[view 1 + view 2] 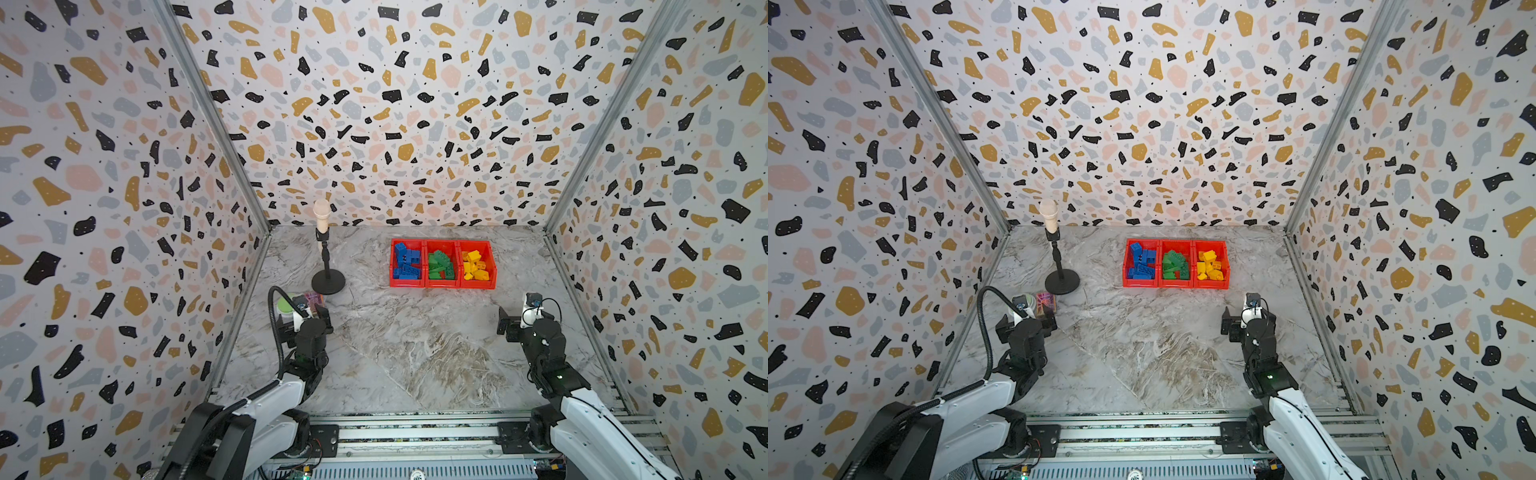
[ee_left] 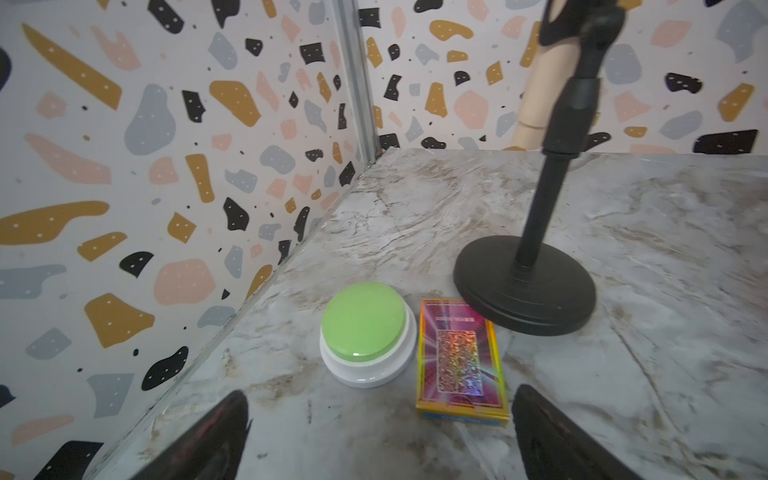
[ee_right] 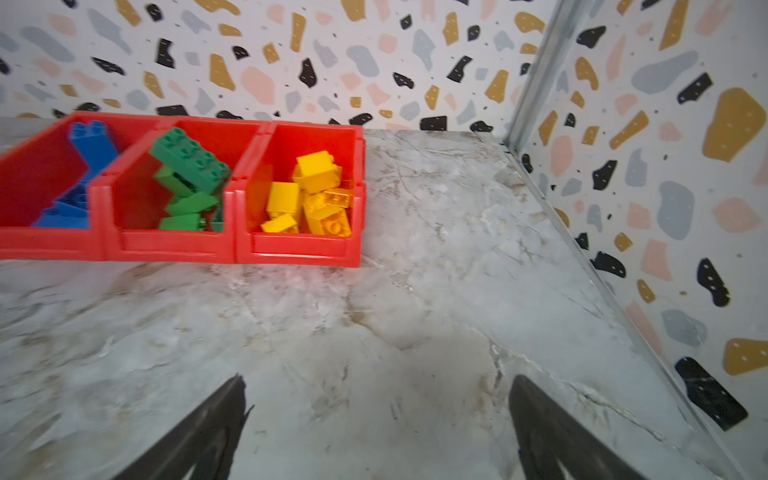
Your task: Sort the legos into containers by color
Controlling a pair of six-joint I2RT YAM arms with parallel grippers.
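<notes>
Bricks [image 1: 442, 266] all lie in the red bins [image 1: 442, 285] at the far middle of the table [image 1: 395, 353], blue left, green middle, yellow right; none looks loose. Right gripper [image 3: 379, 380], fingers [image 3: 216, 424] spread and empty, is nearer, with the bins far-left of it. Left gripper [image 2: 381, 390], likewise spread and empty, faces a green button [image 2: 362, 322].

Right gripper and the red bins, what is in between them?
Nothing: only bare table lies between the right gripper and the red bins, as the right wrist view shows.
</notes>
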